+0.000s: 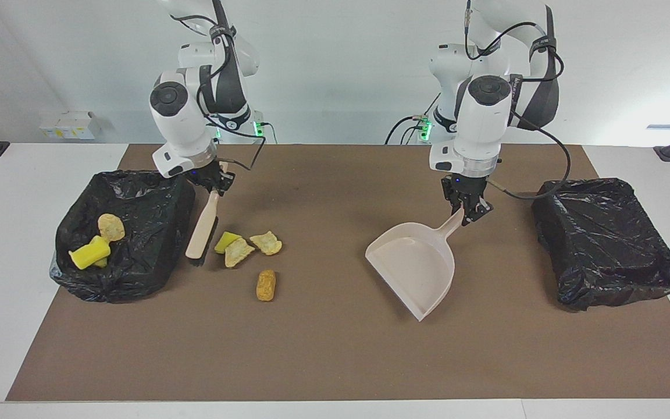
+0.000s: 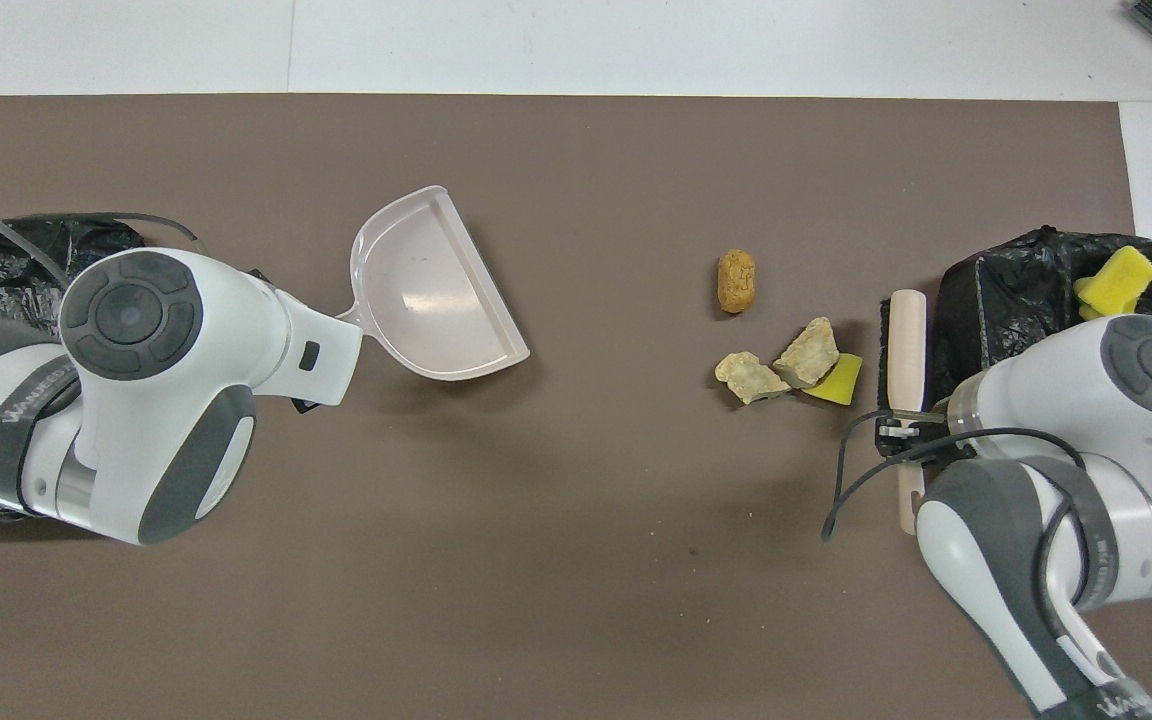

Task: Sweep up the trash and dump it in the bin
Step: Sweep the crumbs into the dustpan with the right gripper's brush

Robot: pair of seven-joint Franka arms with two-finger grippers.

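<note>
Right tool (image 1: pixel 214 185) pinches the brush (image 1: pixel 202 227) handle, bristles down above the mat between the trash-side bin (image 1: pixel 163 192) and the loose trash (image 1: pixel 248 250), likely set to push scraps toward the pan. Left tool (image 1: pixel 470 210) clamps the dustpan (image 1: pixel 413 265) handle, pan mouth on the mat facing the scraps, well apart. Brush-side bin holds yellow chunks (image 1: pixel 89 252) and a crusty bit (image 1: pixel 110 227). Other bin (image 1: pixel 605 244), beside the left tool, looks empty.

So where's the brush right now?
The brush hangs from the right gripper, bristles down between the bin at the right arm's end and the yellow scrap.
</note>
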